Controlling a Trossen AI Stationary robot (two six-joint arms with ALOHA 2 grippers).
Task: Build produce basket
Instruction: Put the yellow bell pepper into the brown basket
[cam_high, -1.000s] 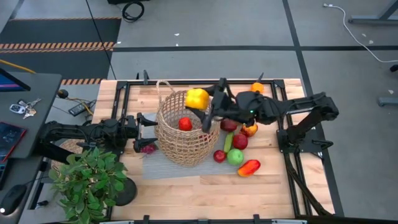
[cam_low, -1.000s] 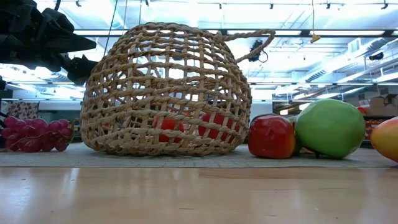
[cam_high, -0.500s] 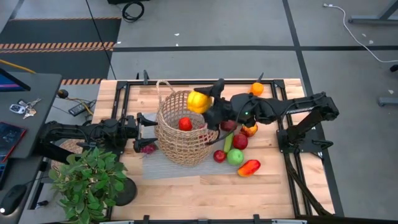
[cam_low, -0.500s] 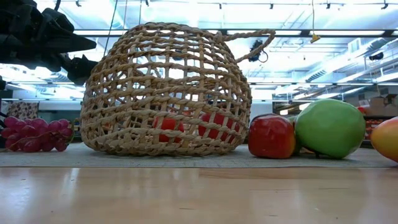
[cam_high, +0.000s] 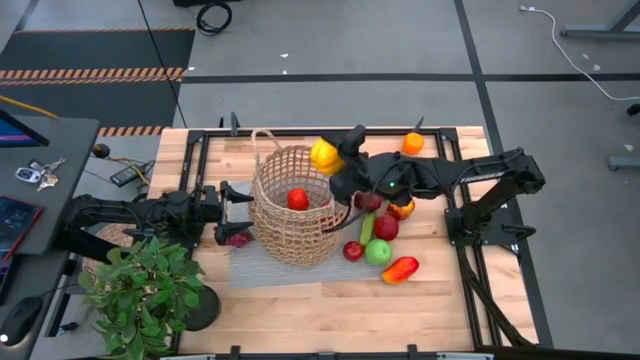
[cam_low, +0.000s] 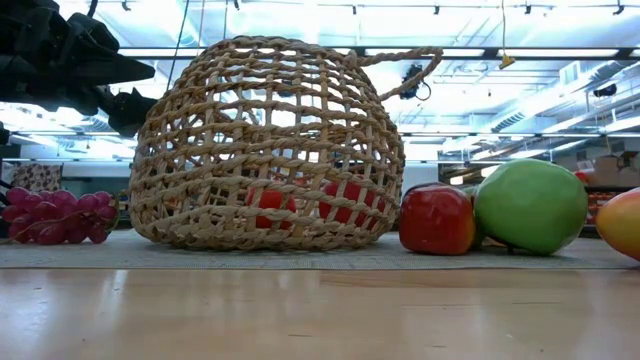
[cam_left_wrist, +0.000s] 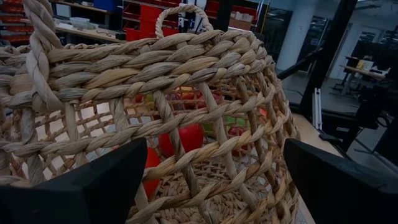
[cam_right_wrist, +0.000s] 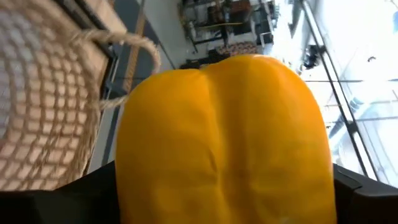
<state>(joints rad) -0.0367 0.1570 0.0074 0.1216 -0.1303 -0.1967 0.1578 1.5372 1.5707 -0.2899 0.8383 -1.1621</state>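
The round woven basket (cam_high: 292, 205) stands on a grey mat (cam_high: 250, 268) in the middle of the table, with a red apple (cam_high: 297, 199) inside it. My right gripper (cam_high: 334, 163) hangs over the basket's far right rim, shut on a yellow pepper (cam_high: 323, 155). More produce lies on the table right of the basket: a red apple (cam_high: 386, 227), a green fruit (cam_high: 378, 251), a cucumber (cam_high: 367, 227) and a red-orange pepper (cam_high: 400, 269). My left gripper (cam_high: 235, 206) stands open and level, close to the basket's left wall (cam_left_wrist: 186, 93). My right gripper pinches the yellow pepper between its two fingers, one on each of its sides (cam_right_wrist: 134, 186). The fingers (cam_right_wrist: 56, 202) come about level from the table's right. The pepper is lifted clear, above the basket's far right rim.
Purple grapes (cam_high: 237, 238) lie on the table by the basket's near left, under my left gripper. An orange (cam_high: 413, 142) sits at the far right. A potted plant (cam_high: 140, 290) stands at the near left corner. Black frame rails (cam_high: 200, 160) border both sides.
My right gripper has rolled about the line it points along and sunk slightly, staying over the basket's far right rim. The yellow pepper has turned about with it and shows a narrower side from above.
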